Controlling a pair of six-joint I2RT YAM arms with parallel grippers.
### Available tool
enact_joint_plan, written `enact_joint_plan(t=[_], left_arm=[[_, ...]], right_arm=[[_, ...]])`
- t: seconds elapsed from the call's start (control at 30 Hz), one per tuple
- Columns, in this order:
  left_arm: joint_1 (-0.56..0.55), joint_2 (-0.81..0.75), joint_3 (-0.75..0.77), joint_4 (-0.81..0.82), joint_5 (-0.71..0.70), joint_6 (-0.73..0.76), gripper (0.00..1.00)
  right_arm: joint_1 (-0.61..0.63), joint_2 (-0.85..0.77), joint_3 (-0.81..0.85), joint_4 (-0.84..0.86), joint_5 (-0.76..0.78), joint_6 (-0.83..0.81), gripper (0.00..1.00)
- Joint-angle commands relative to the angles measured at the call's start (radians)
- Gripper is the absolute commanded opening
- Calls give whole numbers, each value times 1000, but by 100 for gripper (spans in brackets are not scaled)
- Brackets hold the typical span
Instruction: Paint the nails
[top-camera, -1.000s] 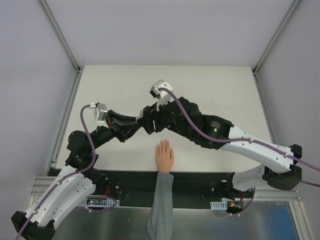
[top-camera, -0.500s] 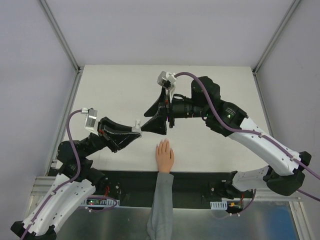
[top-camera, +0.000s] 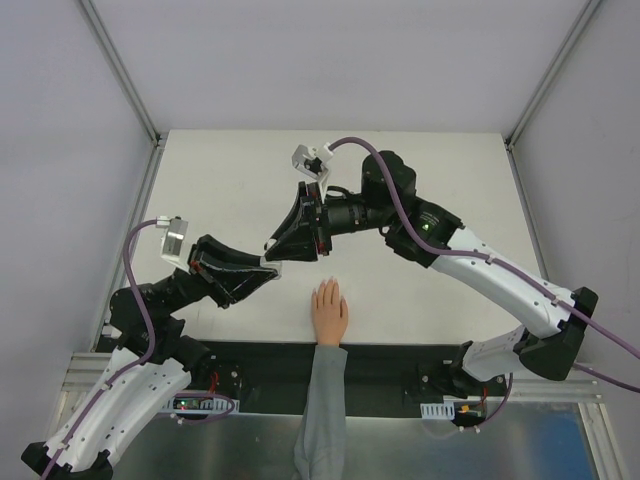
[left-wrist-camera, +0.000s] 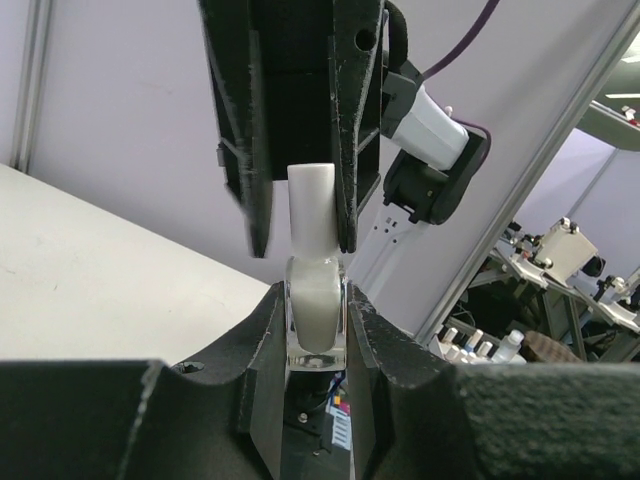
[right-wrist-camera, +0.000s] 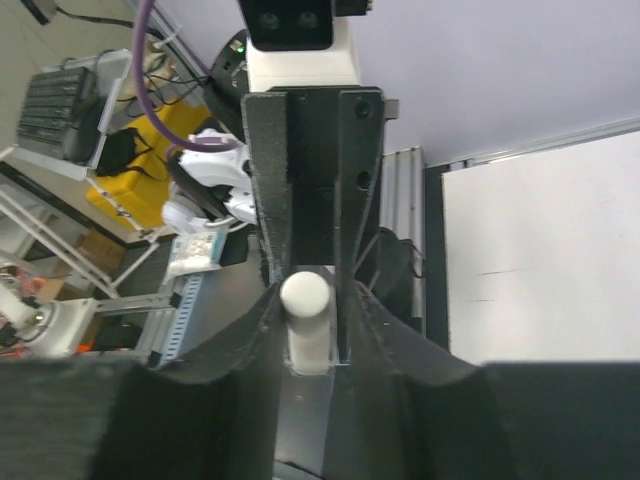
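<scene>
The peach mannequin hand (top-camera: 329, 312) with a grey sleeve (top-camera: 320, 410) lies palm down at the table's near edge. Its nails (top-camera: 326, 285) are barely distinct at the fingertips. Above and left of the hand, my left gripper (top-camera: 266, 263) is shut on a small clear bottle (left-wrist-camera: 316, 312) with pale liquid. My right gripper (top-camera: 279, 249) meets it tip to tip. In the left wrist view its black fingers (left-wrist-camera: 345, 150) flank the white cap (left-wrist-camera: 311, 210). The right wrist view shows my right gripper (right-wrist-camera: 308, 300) closing round that cap (right-wrist-camera: 305, 295), with the left gripper's fingers (right-wrist-camera: 270, 180) beyond.
The white table (top-camera: 450, 200) is bounded by metal frame posts (top-camera: 120, 70) at its back corners. A black strip (top-camera: 400, 365) with the arm bases runs along the near edge. Both arms arch over the table's middle, above the hand.
My right gripper swung up to the bottle held by the left and is closing on its cap. The left gripper shifted up and toward the table's near edge, still holding the bottle. The hand stayed put.
</scene>
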Motion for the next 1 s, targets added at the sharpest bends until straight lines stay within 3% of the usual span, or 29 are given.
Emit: enact_joint_plan(t=[0.0, 0.1, 0.2, 0.27, 0.33, 0.37, 0.4, 0.43, 0.47, 0.57, 0.77, 0.97], left_arm=[[9, -2, 16, 96, 15, -27, 0], [9, 3, 25, 101, -6, -6, 0], [9, 15, 42, 67, -32, 61, 0], [9, 34, 92, -46, -48, 136, 0], [9, 61, 160, -152, -101, 273, 0], [9, 70, 177, -231, -130, 314, 0], [9, 80, 200, -270, -179, 380, 0], [10, 99, 205, -290, -263, 403, 0], [9, 109, 206, -312, -299, 422, 0], [9, 149, 200, -315, -363, 465, 0], [10, 126, 145, -307, -354, 427, 0], [9, 48, 79, -297, -223, 352, 0]], right_arm=[[-5, -10, -5, 127, -50, 36, 20], [-2, -7, -18, 134, -47, 45, 3], [15, -16, -59, 134, -10, 38, 1], [33, -30, -105, 126, 28, 21, 1], [88, -45, -131, 82, 204, -20, 1], [135, -48, -89, -146, 381, -72, 1], [288, -18, -40, -276, 1040, -94, 1], [335, 16, 12, -400, 1302, -15, 1], [357, 42, 31, -494, 1422, 51, 1], [381, 18, -59, -368, 1405, 120, 1], [384, 33, 47, -364, 1313, 9, 4], [329, 28, 198, -503, 1075, -111, 45]])
